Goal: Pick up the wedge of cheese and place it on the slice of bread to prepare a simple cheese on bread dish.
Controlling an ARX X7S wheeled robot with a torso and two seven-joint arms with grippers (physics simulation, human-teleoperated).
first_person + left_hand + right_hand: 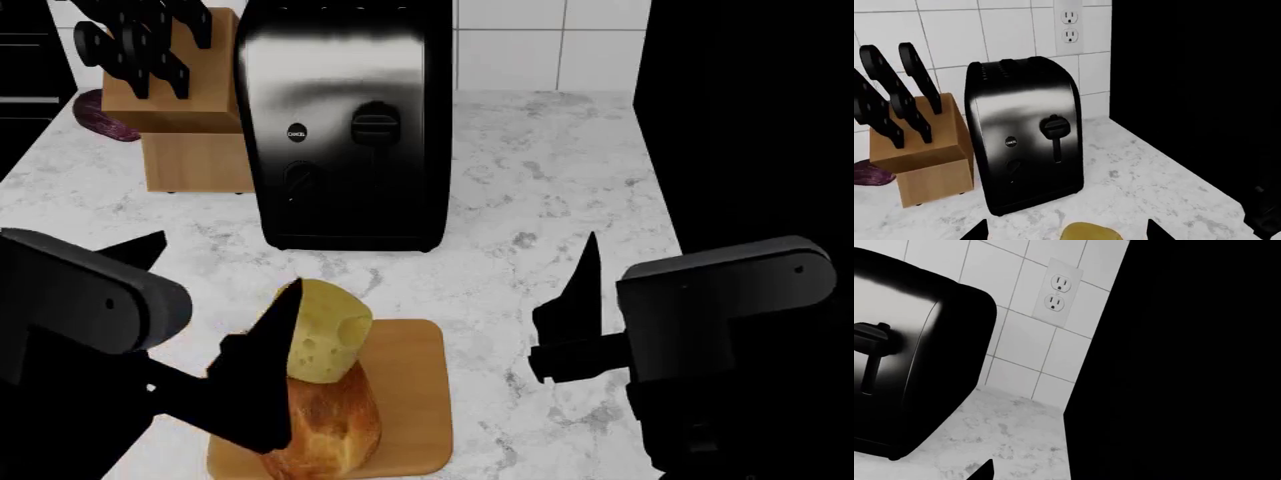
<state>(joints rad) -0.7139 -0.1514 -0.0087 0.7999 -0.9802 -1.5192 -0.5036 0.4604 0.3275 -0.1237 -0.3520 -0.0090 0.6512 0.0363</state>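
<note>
Toaster (pixel 350 120): black and chrome, standing on the white marbled counter (pixel 561 190) against the tiled wall; a small round button on its front is reading "CANCEL", with the lever slot beside it.

Knife block (pixel 180 120): wooden, sitting just beside the toaster on the robot's left, black handles sticking up. A purple item (pixel 100 115) is lying on the block's far side from the toaster; too little is showing to name it.

Wall outlet (pixel 1069 25): white double socket, sitting on the tiles above and behind the toaster.

Cutting board (pixel 407 400): tan wood, lying on the counter in front of the toaster.

Slice of bread (pixel 327 425): golden crusty loaf, resting on the board.

Wedge of cheese (pixel 324 333): pale yellow with holes, sitting on the loaf's end nearer the toaster.

Left gripper (pixel 274 340): its dark fingers are clear of the cheese; both fingers are showing, spread wide apart, clamping nothing.

Right gripper (pixel 567 315): hanging over bare counter in front of the toaster on the robot's right, fingers spread apart, gripping nothing.
</note>
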